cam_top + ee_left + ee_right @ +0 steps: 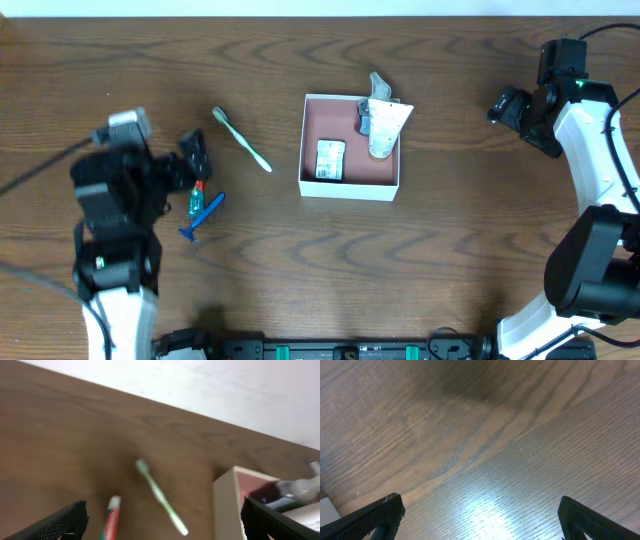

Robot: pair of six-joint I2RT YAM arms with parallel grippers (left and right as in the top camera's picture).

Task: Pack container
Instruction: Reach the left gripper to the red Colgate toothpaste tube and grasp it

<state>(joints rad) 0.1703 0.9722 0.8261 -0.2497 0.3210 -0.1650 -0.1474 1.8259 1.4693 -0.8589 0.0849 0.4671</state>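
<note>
The container (349, 186) is a square white-walled box with a reddish-brown inside at the table's middle. Inside lie a small white packet (330, 160) and a grey-white tube (382, 125) leaning on the right wall. Its corner shows in the left wrist view (226, 505). A green toothbrush (242, 140) lies left of it, also in the left wrist view (160, 496). A red-and-green toothpaste tube (112, 517) and a blue razor (202, 216) lie by my left gripper (192, 160), which is open and empty. My right gripper (505, 105) is open over bare wood, far right.
The white wall runs along the table's far edge (200, 390). The right arm's white links (600, 150) stand along the right side. A black rail (340, 348) lies at the front edge.
</note>
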